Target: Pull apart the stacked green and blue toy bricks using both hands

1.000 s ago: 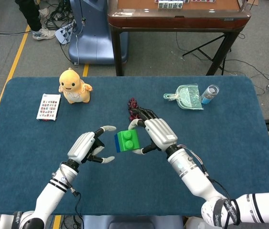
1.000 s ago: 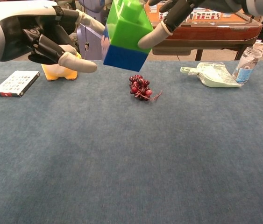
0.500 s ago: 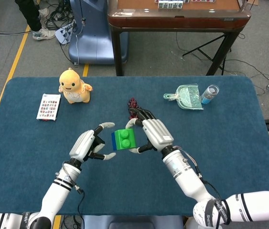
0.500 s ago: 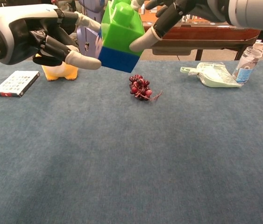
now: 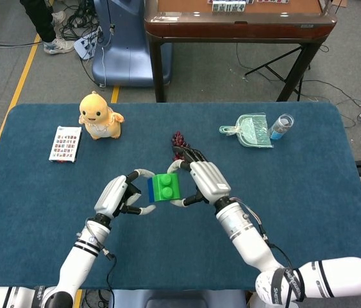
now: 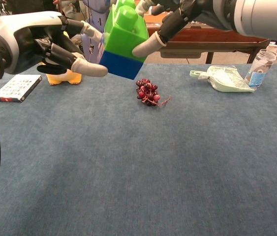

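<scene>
Left hand (image 5: 121, 196): stays almost still, its fingertips (image 6: 95, 70) now touching the blue brick (image 6: 121, 63).
Right hand (image 5: 207, 182): carries the stacked bricks leftward.
Green brick (image 5: 167, 187): sits further left than before.

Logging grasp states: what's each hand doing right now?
Left hand: fingers touch the blue brick.
Right hand: holds the green brick.

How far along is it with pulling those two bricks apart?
Done: the stack is off the table, held up by the right hand. In hand: the left hand has its fingertips at the blue brick. Left: the green brick is joined to it; the pull comes next.
</scene>
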You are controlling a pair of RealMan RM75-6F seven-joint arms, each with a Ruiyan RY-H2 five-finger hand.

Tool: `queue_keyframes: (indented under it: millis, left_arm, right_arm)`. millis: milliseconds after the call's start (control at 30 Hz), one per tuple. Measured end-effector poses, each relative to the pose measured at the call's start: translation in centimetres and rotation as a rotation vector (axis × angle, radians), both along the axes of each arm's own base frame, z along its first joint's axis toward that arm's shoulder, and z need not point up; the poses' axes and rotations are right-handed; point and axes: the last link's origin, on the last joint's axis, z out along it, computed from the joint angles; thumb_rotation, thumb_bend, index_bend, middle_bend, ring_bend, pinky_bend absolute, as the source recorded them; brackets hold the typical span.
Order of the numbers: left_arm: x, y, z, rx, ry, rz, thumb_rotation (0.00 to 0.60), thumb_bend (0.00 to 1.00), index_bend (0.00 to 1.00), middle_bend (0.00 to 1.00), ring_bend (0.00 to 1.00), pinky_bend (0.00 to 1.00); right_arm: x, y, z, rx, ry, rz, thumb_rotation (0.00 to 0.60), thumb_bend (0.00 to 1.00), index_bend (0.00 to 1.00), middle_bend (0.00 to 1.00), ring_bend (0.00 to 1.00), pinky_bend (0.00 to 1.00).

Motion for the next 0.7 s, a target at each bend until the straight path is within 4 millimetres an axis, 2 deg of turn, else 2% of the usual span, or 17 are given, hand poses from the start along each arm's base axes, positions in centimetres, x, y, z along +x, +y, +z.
queue_keyframes:
  millis: [400,567,700]
  left_arm:
    - [-0.06,-0.03,-0.18,0.002,-0.035,0.015,0.6,0.07,0.46,1.0,1.0,1.0]
    - [0.05,-0.05,-0.38,-0.004,-0.049,0.014,0.6,0.09,0.59,1.0,1.0,1.0]
    - [0.16,-0.05,-0.41,0.008,-0.067,0.015,0.6,0.22,0.7,1.0,1.0,1.0]
  right_arm:
    - [-0.07,0.03,-0.5,0.013,-0.003,-0.006,0.6,0.11,0.6,0.08,0.0,0.0]
    - [-0.03,0.07,-0.71,0.02,-0.005,-0.006,0.6,0.11,0.6,0.08,0.0,0.0]
    - [-0.04,0.06,-0.8,0.022,-0.007,-0.006,0.6,0.11,0.6,0.08,0.0,0.0]
